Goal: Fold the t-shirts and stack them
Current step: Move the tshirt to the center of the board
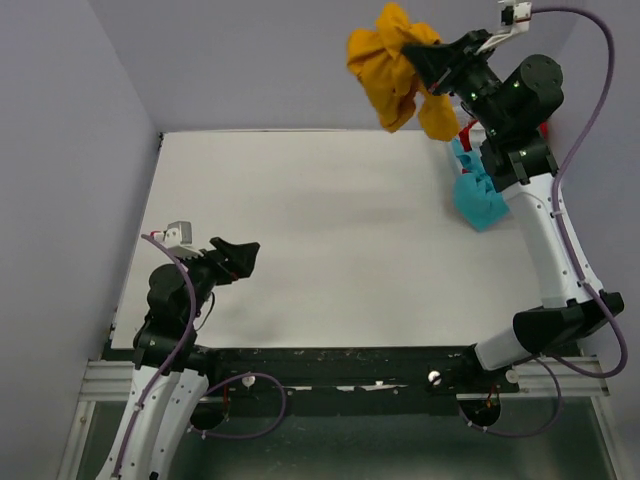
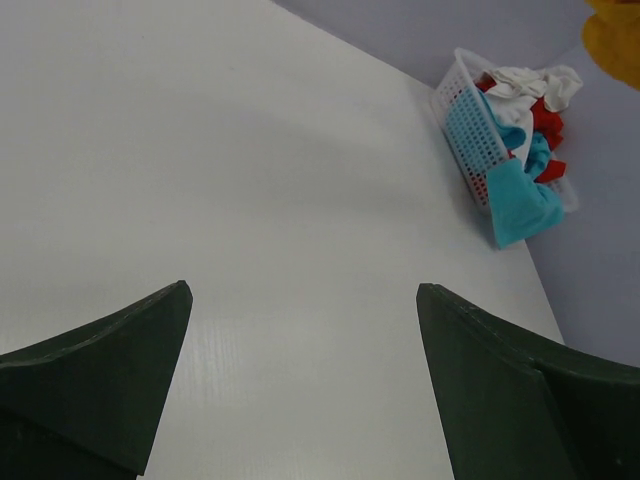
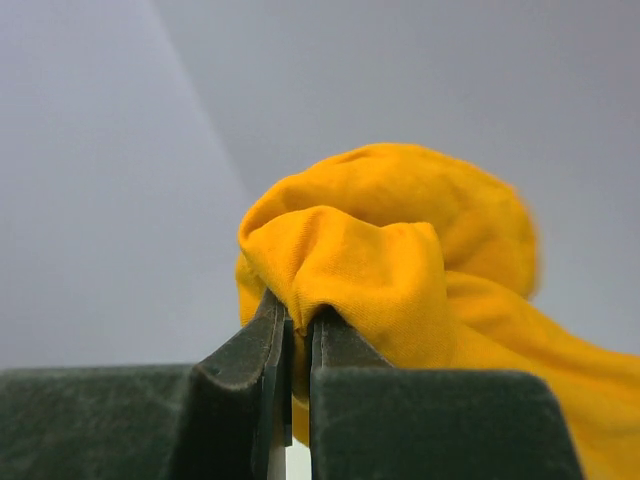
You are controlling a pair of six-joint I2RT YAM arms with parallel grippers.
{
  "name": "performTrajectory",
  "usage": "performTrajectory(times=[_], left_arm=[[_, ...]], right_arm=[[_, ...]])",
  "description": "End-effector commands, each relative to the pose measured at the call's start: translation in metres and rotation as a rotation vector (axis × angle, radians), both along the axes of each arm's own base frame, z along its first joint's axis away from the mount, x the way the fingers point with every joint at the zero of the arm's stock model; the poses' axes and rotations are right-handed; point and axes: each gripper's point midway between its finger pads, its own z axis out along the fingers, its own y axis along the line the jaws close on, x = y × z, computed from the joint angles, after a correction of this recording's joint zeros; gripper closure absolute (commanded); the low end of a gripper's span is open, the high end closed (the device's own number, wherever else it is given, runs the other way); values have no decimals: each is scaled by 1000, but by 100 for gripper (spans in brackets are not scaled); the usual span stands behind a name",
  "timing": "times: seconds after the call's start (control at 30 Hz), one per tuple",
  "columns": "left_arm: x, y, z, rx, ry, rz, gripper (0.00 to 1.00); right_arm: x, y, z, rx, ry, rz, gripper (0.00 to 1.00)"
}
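Spread fingers over a white surface, laundry basket at upper right.

Two dark green fingers (image 2: 100, 370) rise from the lower left and lower right corners, set wide apart with bare white surface (image 2: 250, 150) between them. At upper right, against the grey wall (image 2: 400, 30), a white plastic lattice basket (image 2: 462, 130) holds a crumpled white shirt (image 2: 525, 80) and a red shirt (image 2: 545, 120). A turquoise shirt (image 2: 520, 200) spills over the basket's side toward the surface. A patch of mustard-orange cloth (image 2: 615, 40) fills the top right corner.
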Motion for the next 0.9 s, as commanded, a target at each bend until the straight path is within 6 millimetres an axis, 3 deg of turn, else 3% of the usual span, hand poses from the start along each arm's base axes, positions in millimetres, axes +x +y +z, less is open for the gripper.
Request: performTrajectory(times=[0.0, 0.1, 0.2, 0.3, 0.37, 0.43, 0.57, 0.73, 0.8, 0.87], left_arm=[[-10, 5, 22, -59, -34, 39, 1], [-16, 7, 26, -78, -25, 47, 1], [-21, 13, 17, -100, 35, 94, 1], [-24, 16, 2, -113, 100, 118, 1], [-26, 17, -10, -109, 143, 126, 1], [-28, 15, -23, -105, 181, 117, 1], [-29, -2, -46, -106, 241, 24, 1], [-21, -25, -72, -111, 327, -95, 1], [-16, -34, -80, -109, 350, -148, 1], [-12, -43, -87, -96, 381, -191, 1]], right_arm=[[-61, 67, -37, -33, 192, 376, 99], [-87, 109, -72, -93, 278, 477, 99], [-96, 139, -132, -175, 447, 404, 99], [-104, 149, -177, -124, 513, 318, 99], [-116, 154, -223, -73, 589, 286, 99], [-126, 158, -253, 12, 644, 287, 99], [-108, 153, -324, 28, 791, 127, 99], [-54, 132, -368, -75, 831, -212, 97], [-42, 132, -374, -144, 843, -266, 73], [-40, 135, -371, -186, 842, -259, 18]])
